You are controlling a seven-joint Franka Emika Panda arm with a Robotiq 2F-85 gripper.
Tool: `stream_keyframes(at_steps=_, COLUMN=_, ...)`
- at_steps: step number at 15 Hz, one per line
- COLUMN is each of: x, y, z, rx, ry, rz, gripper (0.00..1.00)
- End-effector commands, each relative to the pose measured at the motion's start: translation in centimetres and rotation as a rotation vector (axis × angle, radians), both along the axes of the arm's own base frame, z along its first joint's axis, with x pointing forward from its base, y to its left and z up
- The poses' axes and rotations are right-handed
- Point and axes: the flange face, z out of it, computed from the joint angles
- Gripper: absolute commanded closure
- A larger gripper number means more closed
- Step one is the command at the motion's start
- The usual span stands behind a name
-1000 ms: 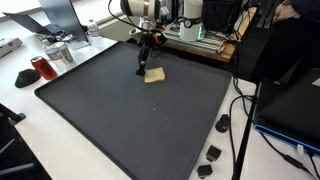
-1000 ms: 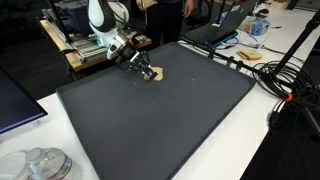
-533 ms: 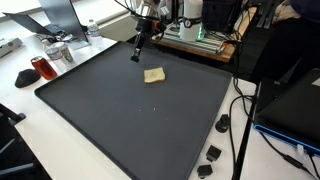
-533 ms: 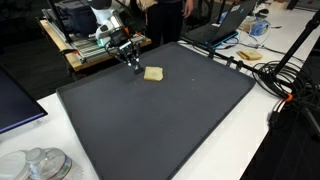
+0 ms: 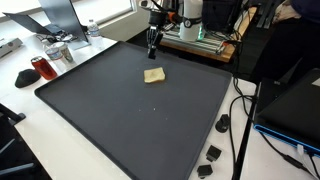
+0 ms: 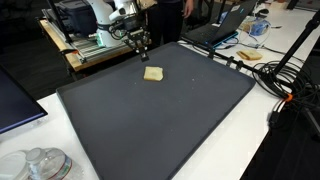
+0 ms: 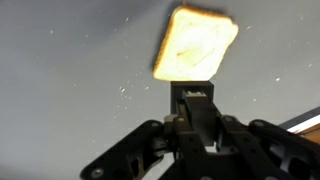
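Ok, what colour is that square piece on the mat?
Pale yellow-tan; the piece shows best in the wrist view.

THING: tan slab (image 5: 154,75), squarish, pale yellow-brown, with softly rounded corners | STATE: whole and lying free | POSE: flat on its broad face; sits slightly askew in the wrist view, brightly lit | PLACE: on the dark grey surface (image 5: 120,125), toward its far end in both exterior views, in from the edges

black mat (image 5: 130,120) | red can (image 5: 40,67) beside mat | open laptop (image 5: 60,12) | cable (image 5: 240,130)
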Motion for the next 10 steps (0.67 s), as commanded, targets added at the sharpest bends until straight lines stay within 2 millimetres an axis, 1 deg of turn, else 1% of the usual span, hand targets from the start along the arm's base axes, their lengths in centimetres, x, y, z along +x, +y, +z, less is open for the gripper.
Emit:
stream_keyframes(at_steps=1, x=-0.4, y=4.4, z=-2.5, rx=0.017, ry=0.078, rz=0.076, gripper=0.95)
stream_keyframes(at_steps=2, x=-0.3, y=5.1, z=-2.7, rx=0.013, ry=0.086, rz=0.095, gripper=0.95)
stream_keyframes(at_steps=4, x=-0.3, y=5.8, z=-2.6, rx=0.003, ry=0.097, rz=0.108, gripper=0.95)
stream_keyframes(at_steps=6, x=-0.1, y=6.0, z=-2.5, rx=0.004, ry=0.109, rz=0.075, gripper=0.95)
stream_keyframes(at_steps=8, x=-0.2, y=6.3, z=-2.3, rx=0.000, ry=0.113, rz=0.076, gripper=0.95)
stream_keyframes(at_steps=9, x=0.0, y=6.4, z=-2.6, rx=-0.016, ry=0.127, rz=0.093, gripper=0.95)
stream_keyframes(at_steps=10, x=-0.5, y=6.2, z=-2.7, rx=0.005, ry=0.110, rz=0.091, gripper=0.79)
